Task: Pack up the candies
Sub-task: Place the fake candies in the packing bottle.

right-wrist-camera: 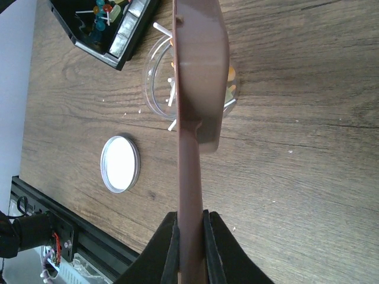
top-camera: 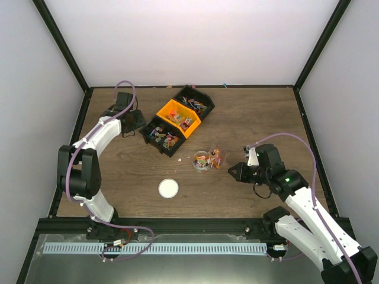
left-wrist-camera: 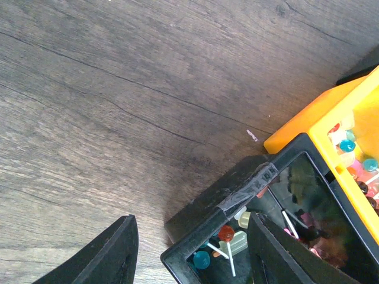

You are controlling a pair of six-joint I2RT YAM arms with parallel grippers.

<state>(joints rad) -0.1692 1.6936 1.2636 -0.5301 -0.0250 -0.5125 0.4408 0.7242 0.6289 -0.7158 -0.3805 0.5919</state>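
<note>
Small wrapped candies [top-camera: 166,137] fill three bins at the back; some lie in a small clear round jar [top-camera: 202,161]. My right gripper [top-camera: 237,171] is shut on the handle of a brown scoop [top-camera: 218,157], held on edge over the jar. In the right wrist view the scoop [right-wrist-camera: 198,71] covers part of the jar [right-wrist-camera: 155,83], and the gripper [right-wrist-camera: 190,236] clamps its handle. My left gripper [top-camera: 135,121] is open. In the left wrist view its fingers [left-wrist-camera: 112,254] straddle the corner of the near black bin [left-wrist-camera: 237,201], with candies [left-wrist-camera: 225,234] inside.
An orange bin [top-camera: 179,117] sits between two black bins [top-camera: 194,102]. The jar's round white lid [top-camera: 168,188] lies flat on the wood in front of the jar, and shows in the right wrist view [right-wrist-camera: 120,163]. Black frame posts stand at the table's corners.
</note>
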